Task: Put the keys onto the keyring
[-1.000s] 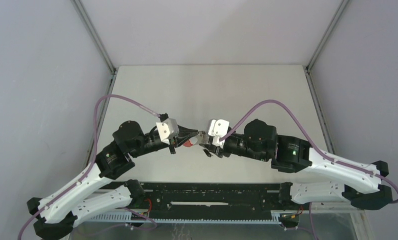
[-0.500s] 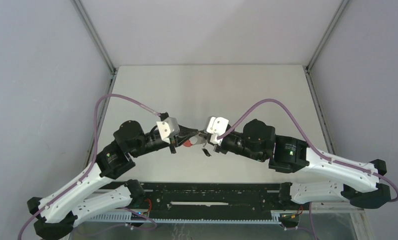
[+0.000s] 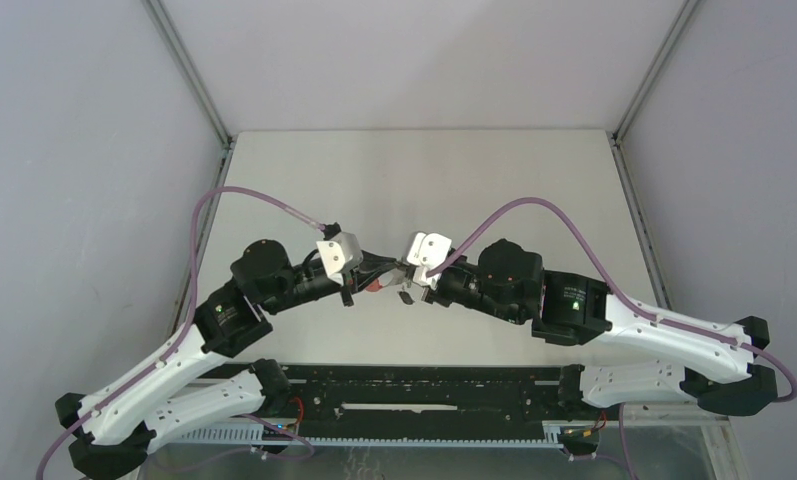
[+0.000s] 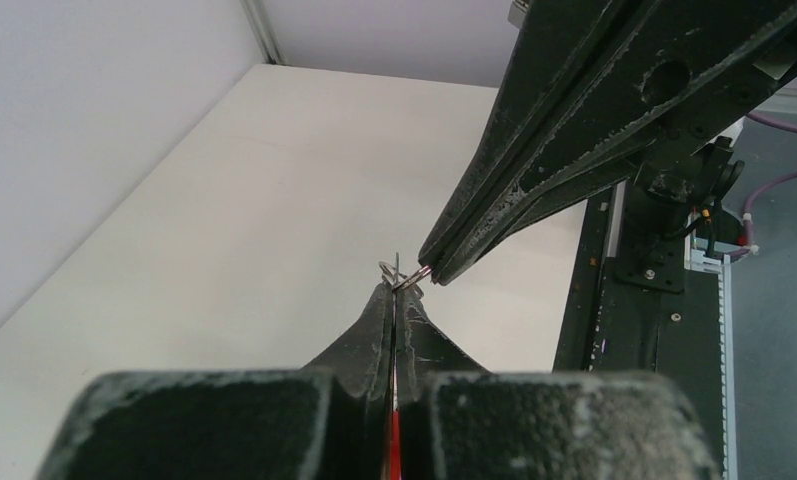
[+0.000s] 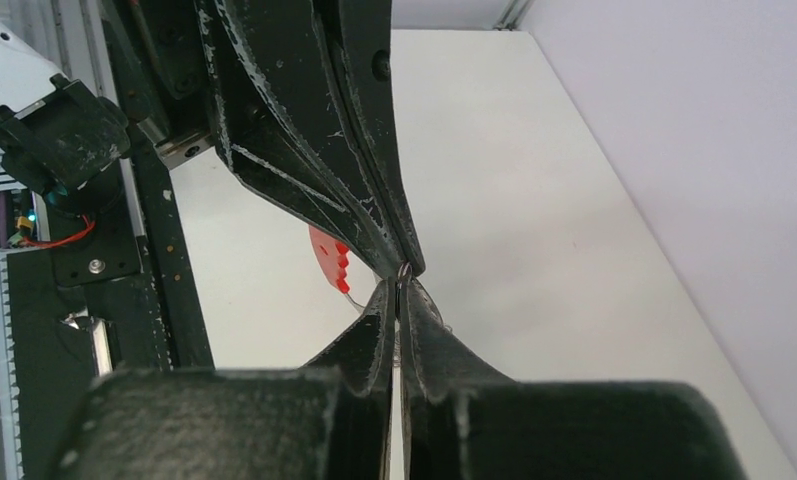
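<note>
Top external view shows me both arms reaching inward over the table [image 3: 424,180], their tips meeting nose to nose near its middle. My left gripper [image 3: 388,277] is pressed together on the keyring [image 3: 375,287], whose red part hangs just under the fingers. The left wrist view has a red sliver showing through the gap between them and a small metal loop [image 4: 388,268] poking out at the tip. My right gripper [image 3: 408,281] is squeezed together as well, touching that loop; whether it grips it I cannot tell. A small dark key [image 3: 406,297] dangles just below the meeting point.
</note>
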